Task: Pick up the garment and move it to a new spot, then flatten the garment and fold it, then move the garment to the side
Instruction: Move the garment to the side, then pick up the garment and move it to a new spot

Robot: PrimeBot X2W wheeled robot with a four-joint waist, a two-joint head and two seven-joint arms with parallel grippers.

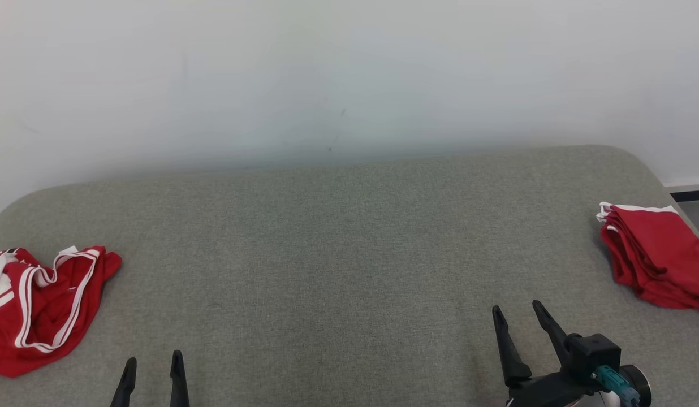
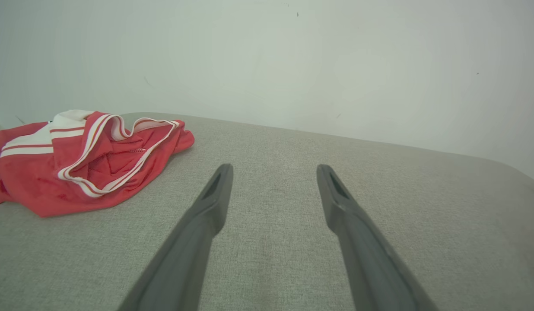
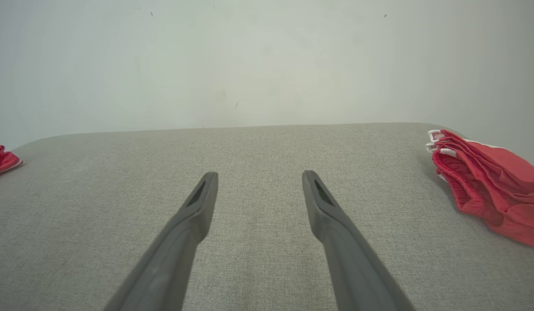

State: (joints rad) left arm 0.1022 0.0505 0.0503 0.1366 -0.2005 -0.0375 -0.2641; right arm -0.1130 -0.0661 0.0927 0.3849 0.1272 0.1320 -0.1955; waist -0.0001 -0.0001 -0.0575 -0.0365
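A crumpled red garment [image 1: 41, 308] with white stripes lies at the left edge of the grey padded surface [image 1: 327, 254]; the left wrist view has it at the upper left [image 2: 85, 160], and a corner of it peeks in at the left of the right wrist view [image 3: 1, 160]. My left gripper [image 1: 152, 362] [image 2: 273, 170] is open and empty, low at the front, to the right of that garment and apart from it. My right gripper [image 1: 517, 310] [image 3: 259, 177] is open and empty at the front right, over bare fabric.
A pile of folded red clothes [image 1: 655, 257] [image 3: 487, 185] rests at the surface's right edge. A pale wall [image 1: 349, 73] rises just behind the surface. The floor and a dark baseboard [image 1: 691, 195] show past the far right corner.
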